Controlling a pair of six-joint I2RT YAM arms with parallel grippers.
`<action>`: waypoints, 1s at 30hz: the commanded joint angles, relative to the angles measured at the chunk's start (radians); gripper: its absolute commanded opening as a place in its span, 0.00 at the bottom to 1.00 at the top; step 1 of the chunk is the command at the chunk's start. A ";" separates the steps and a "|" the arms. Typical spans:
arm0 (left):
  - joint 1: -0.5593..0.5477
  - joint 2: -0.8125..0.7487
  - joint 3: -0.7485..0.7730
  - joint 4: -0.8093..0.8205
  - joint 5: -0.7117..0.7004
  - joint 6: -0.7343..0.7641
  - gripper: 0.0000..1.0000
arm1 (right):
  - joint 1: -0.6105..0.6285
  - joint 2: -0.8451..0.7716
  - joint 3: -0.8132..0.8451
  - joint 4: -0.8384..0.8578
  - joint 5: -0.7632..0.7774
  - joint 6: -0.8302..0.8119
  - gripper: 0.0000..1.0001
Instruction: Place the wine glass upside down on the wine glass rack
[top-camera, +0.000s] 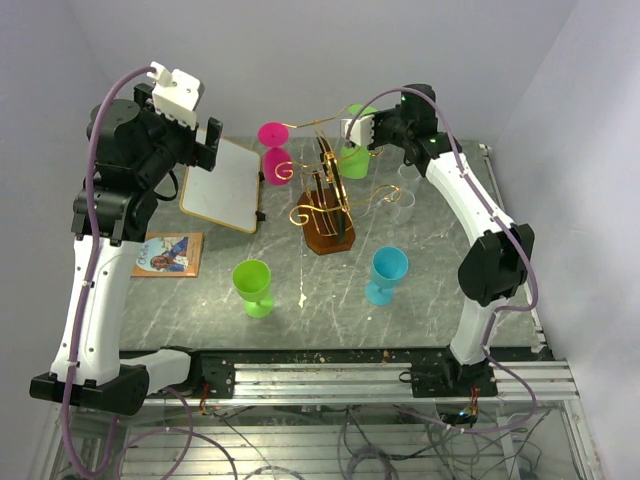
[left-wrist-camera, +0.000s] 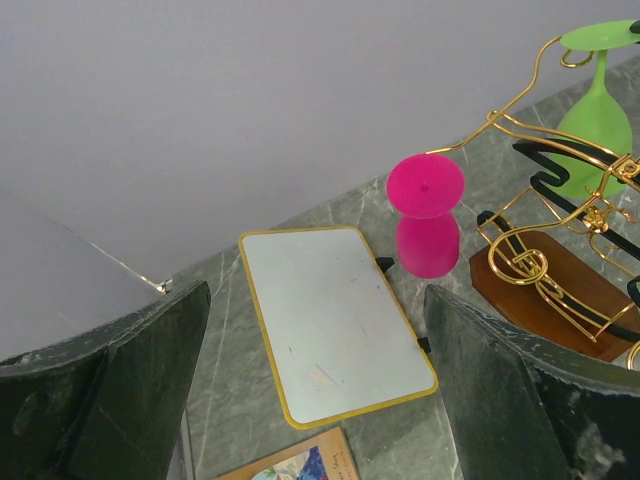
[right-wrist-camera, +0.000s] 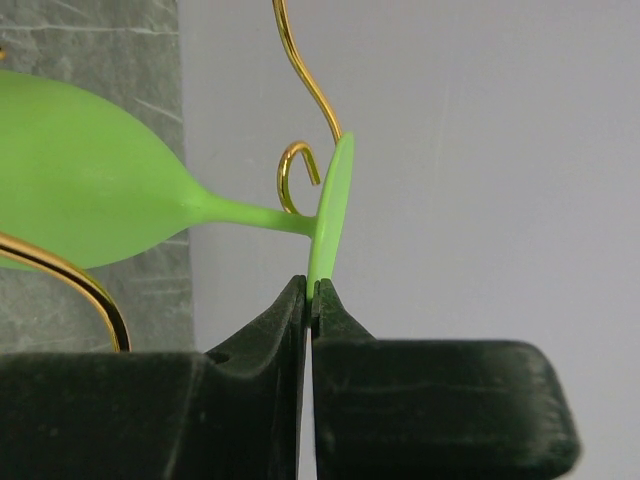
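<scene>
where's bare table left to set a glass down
Bare table lies between the upright green glass and the blue glass, in front of the rack. Crowded at back right: the right gripper, its held green glass and clear glasses.

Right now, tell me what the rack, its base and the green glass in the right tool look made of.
Rack: thin metal wire, shiny gold finish, glinting curls. Base: probably wood, glossy dark brown. Green glass: likely plastic, opaque and matte, uniform colour, not see-through.
</scene>
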 joint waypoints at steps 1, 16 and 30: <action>0.010 -0.011 -0.005 0.037 0.029 -0.005 0.98 | 0.023 0.023 0.056 -0.009 -0.012 -0.022 0.00; 0.019 -0.011 -0.003 0.037 0.045 -0.007 0.98 | 0.066 0.078 0.094 0.057 0.046 -0.005 0.00; 0.027 -0.016 -0.009 0.037 0.049 -0.004 0.98 | 0.069 0.101 0.093 0.162 0.093 0.058 0.00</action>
